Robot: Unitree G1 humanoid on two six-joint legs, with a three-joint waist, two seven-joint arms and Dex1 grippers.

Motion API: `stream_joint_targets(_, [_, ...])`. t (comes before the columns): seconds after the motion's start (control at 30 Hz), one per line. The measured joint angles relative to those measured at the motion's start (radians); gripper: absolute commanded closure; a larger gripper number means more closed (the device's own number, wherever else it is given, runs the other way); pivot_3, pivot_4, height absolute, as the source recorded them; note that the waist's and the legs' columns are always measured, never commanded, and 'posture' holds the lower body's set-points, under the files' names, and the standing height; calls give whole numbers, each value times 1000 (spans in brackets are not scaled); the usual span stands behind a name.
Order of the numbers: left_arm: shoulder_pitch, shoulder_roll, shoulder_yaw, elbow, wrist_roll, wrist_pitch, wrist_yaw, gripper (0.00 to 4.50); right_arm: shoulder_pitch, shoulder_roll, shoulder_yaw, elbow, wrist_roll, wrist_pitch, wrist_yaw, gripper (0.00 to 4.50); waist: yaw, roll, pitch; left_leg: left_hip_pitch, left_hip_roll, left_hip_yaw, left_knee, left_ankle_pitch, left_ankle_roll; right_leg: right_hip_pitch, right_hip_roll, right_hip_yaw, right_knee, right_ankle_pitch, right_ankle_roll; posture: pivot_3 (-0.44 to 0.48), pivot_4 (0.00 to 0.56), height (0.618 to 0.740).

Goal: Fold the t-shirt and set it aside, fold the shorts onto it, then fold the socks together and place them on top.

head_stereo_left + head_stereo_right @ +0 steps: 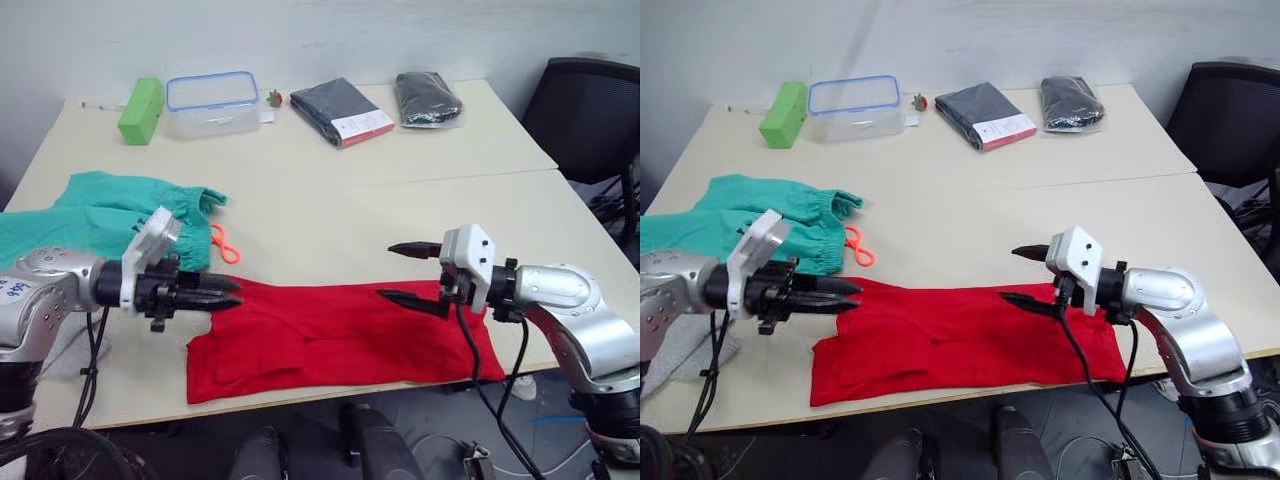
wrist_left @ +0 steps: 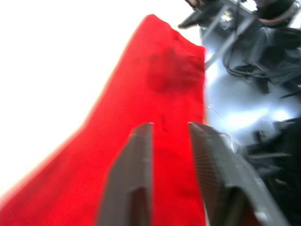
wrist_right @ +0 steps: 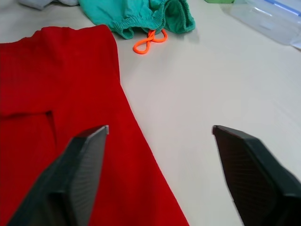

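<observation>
The red t-shirt [image 1: 340, 340] lies folded into a long band along the table's front edge. My left gripper [image 1: 236, 292] hovers over the band's left end, its fingers [image 2: 134, 179] open by a narrow gap with nothing between them. My right gripper [image 1: 398, 272] stands wide open at the band's far edge towards the right end, one finger over the cloth and one over bare table. The teal shorts [image 1: 100, 215] lie crumpled at the left, with the orange drawstring [image 1: 225, 245] trailing towards the t-shirt. The light grey socks [image 1: 685, 350] lie under my left arm, mostly hidden.
Along the table's far edge stand a green box [image 1: 141, 110], a clear container with a blue rim [image 1: 212, 103] and two dark packaged garments [image 1: 342, 110] [image 1: 428, 97]. A black chair [image 1: 590, 110] stands at the right. A seam [image 1: 400, 182] runs across the table.
</observation>
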Motion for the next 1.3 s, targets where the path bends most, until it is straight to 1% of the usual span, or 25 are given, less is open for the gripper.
stream_joint_targets(0.03, [5, -15, -35, -1, 30, -23, 17, 4493, 0, 9, 24, 2, -18, 13, -16, 2416, -1, 0, 0, 0, 0, 0, 0, 0, 0, 0, 0, 0, 0, 0, 1, 0, 150, 740])
stream_joint_targets(0.2, [46, -21, -205, 34, 241, -190, 70, 4500, 4, 50, 127, 41, -129, 45, -102, 4182, -2, 0, 0, -1, 1, 0, 0, 0, 0, -1, 0, 0, -2, 0, -1, 0, 150, 740])
stream_joint_targets(0.23, [47, -22, -227, 54, 274, -209, 83, 4500, 5, 59, 139, 62, -153, 45, -119, 4438, -1, 0, 0, -1, 0, 0, 0, 0, 0, -1, 0, 0, -2, -1, -2, 0, 150, 740])
stream_joint_targets(0.33, [36, -28, -270, 83, 356, -309, 101, 4500, 28, 60, 162, 135, -226, 22, -163, 4438, 3, -1, -1, -1, 2, 1, 0, 0, 1, 0, -1, 0, -3, -2, -4, 0, 150, 740])
stream_joint_targets(0.43, [36, -29, -285, 89, 400, -369, 116, 4500, 66, 39, 145, 130, -247, -11, -177, 4438, 5, 2, -5, 3, 2, 1, 0, -1, 3, 3, -2, 3, -2, -2, -4, 0, 150, 740])
stream_joint_targets(0.47, [36, -32, -284, 96, 407, -375, 126, 4500, 87, 26, 127, 127, -248, -16, -178, 4438, 6, 1, -6, 6, 2, 1, 0, -3, 7, 6, -2, 3, -3, -2, -4, 0, 150, 740])
stream_joint_targets(0.53, [37, -49, -277, 126, 413, -386, 147, 4500, 144, -12, 67, 119, -244, -13, -179, 4438, 6, 1, -6, 16, 3, 1, -2, -5, 10, 17, -2, 3, -6, -3, -5, 0, 150, 740])
stream_joint_targets(0.57, [41, -51, -272, 130, 414, -388, 155, 4500, 168, -30, 39, 118, -242, -10, -179, 4438, 4, 1, -6, 18, 4, 1, -2, -6, 10, 20, -2, 3, -8, -4, -6, 0, 150, 740])
stream_joint_targets(0.7, [70, -56, -245, 129, 412, -387, 163, 4500, 259, -90, -60, 121, -242, -19, -177, 4438, 3, 0, -13, 18, 7, 1, -3, -6, 10, 20, -2, 3, -11, -3, -7, 0, 150, 740])
stream_joint_targets(0.8, [98, -60, -222, 124, 407, -387, 165, 4500, 295, -119, -129, 169, -242, -42, -176, 4438, 1, 1, -18, 18, 7, 3, -8, -6, 9, 20, -2, 5, -11, -3, -7, 0, 150, 740])
stream_joint_targets(0.93, [151, -64, -165, 92, 355, -340, 159, 4500, 278, -105, -202, 195, -184, -20, -161, 4438, -11, 1, -19, 18, 8, 4, -12, -5, 6, 19, -2, 7, -11, -3, -6, 0, 150, 740])
stream_joint_targets(1.0, [174, -61, -145, 55, 310, -285, 139, 4500, 220, -89, -213, 175, -134, 16, -152, 4438, -22, 3, -18, 18, 8, 4, -13, -5, 5, 18, -2, 7, -11, -2, -5, 0, 150, 740])
stream_joint_targets(1.1, [169, -60, -121, -11, 229, -208, 115, 4500, 130, -63, -215, 120, -79, 75, -154, 4438, -22, 3, -17, 18, 9, 2, -14, -4, 3, 14, 0, 7, -11, -1, -3, 0, 150, 740])
stream_joint_targets(1.2, [109, -73, -103, -28, 197, -153, 136, 4500, 86, -34, -177, 95, -68, 123, -173, 4438, -16, 3, -18, 15, 8, 1, -15, -4, 3, 11, 2, 7, -10, -1, -3, 0, 150, 740])
stream_joint_targets(1.3, [62, -89, -146, 12, 249, -176, 163, 4500, 105, -24, -115, 92, -73, 141, -175, 4438, -5, 3, -18, 15, 6, 1, -16, -4, 3, 11, 2, 6, -12, -1, -3, 0, 150, 740])
